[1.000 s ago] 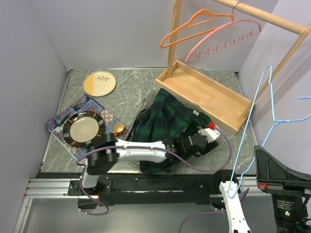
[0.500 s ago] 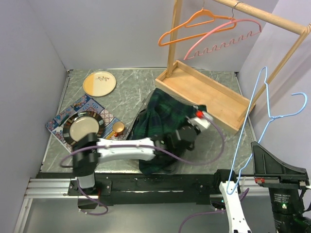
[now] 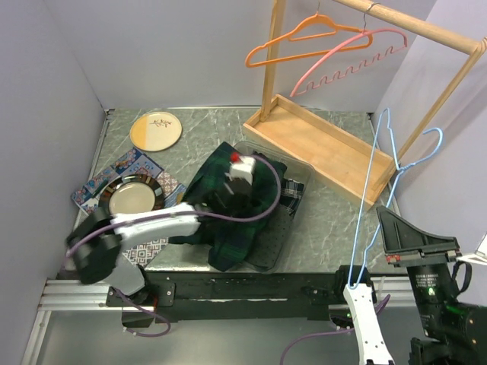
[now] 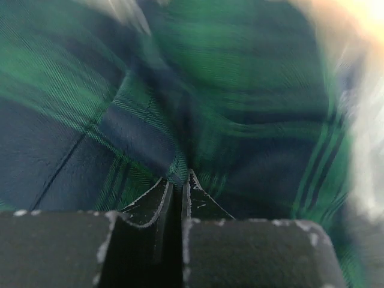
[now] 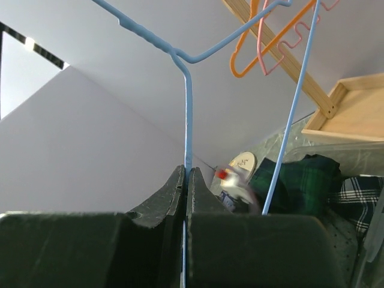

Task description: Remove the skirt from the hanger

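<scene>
On the worktop (image 3: 335, 220), the plaid skirt (image 3: 232, 236) lies bunched in a clear tray (image 3: 300, 171), free of the blue hanger (image 5: 188, 114), which is raised well apart at the right. The right end effector (image 5: 185, 171) is clamped on the hanger wire; the left end effector (image 4: 182, 177) is closed on a fold of the skirt directly at its fingertips. To complete this step well, settle the fabric in the tray before releasing it, and hold the hanger away from it.

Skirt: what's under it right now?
The skirt lies partly in a clear tray, beside checked cloth. Anything beneath its folds is covered.
</scene>
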`<state>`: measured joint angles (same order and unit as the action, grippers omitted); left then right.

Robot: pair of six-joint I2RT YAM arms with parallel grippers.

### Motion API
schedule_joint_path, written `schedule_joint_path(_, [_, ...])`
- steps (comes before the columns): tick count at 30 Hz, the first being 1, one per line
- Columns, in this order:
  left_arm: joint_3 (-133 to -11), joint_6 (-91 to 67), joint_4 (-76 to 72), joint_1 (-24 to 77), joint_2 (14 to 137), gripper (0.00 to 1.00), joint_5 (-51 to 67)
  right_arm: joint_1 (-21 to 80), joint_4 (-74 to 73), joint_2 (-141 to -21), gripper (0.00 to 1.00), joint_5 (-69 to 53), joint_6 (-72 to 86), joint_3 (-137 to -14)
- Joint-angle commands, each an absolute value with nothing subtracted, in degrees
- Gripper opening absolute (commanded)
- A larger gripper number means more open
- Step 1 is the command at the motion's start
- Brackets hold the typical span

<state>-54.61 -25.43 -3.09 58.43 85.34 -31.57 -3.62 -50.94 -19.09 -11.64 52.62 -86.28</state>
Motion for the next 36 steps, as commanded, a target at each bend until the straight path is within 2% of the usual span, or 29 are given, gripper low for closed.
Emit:
schedule_joint_path(1, [-52.73,-35.5,-5.71,59.33,97.98,0.08,-16.8,-3.25,-46.93,-21.18,0.0,-11.87,51.77,-85.43])
schedule_joint_path(2, [-53.26,-36.29,-5.54,59.5,99.56,0.08,-16.27,-3.25,-46.93,-21.27,0.0,-11.87,51.68,-85.43])
schedule_joint_path(4, [-55.28,-36.39,-4.14,59.76,101.07,0.16,-17.05,-3.34,-47.11,-21.62,0.0,-11.6,51.5,-85.6])
schedule_joint_path(7, [-58.17,-34.29,-0.1,59.77,96.69,0.46,-18.28,-3.34,-47.29,-21.53,0.0,-11.43,51.59,-86.04])
schedule_joint_path(8, [-59.23,-33.58,3.39,59.85,93.63,0.67,-18.28,-3.34,-47.29,-21.45,0.0,-11.43,51.68,-85.96])
schedule_joint_path(11, [-64.23,-30.51,7.81,59.77,87.92,0.89,-15.83,-3.43,-47.11,-21.27,0.0,-11.69,52.03,-86.04])
schedule_joint_path(14, [-69.42,-28.74,14.22,59.59,84.48,0.99,-14.77,-3.34,-47.2,-21.36,0.0,-11.78,52.03,-86.57])
schedule_joint_path(18, [-75.31,-30.76,25.21,53.72,81.75,0.97,-14.05,-3.34,-48.34,-21.45,0.0,-11.78,51.59,-88.42])
schedule_joint_path(24, [-71.38,-34.18,31.55,45.2,72.7,0.97,-17.76,-3.34,-48.08,-20.74,0.0,-11.77,51.41,-87.89])
schedule_joint_path(27, [-65.08,-36.47,32.17,37.04,68.48,0.97,-13.03,-3.34,-47.55,-20.92,0.0,-12.74,51.68,-87.45])
schedule_joint_path(33, [-50.03,-35.07,23.65,19.72,59.15,0.97,2.71,-3.25,-47.46,-20.74,0.0,-12.92,51.68,-87.36])
schedule_joint_path(36, [-46.94,-33.84,21.98,18.11,59.85,0.99,6.93,-3.34,-46.85,-20.74,0.0,-13.62,52.12,-86.84])
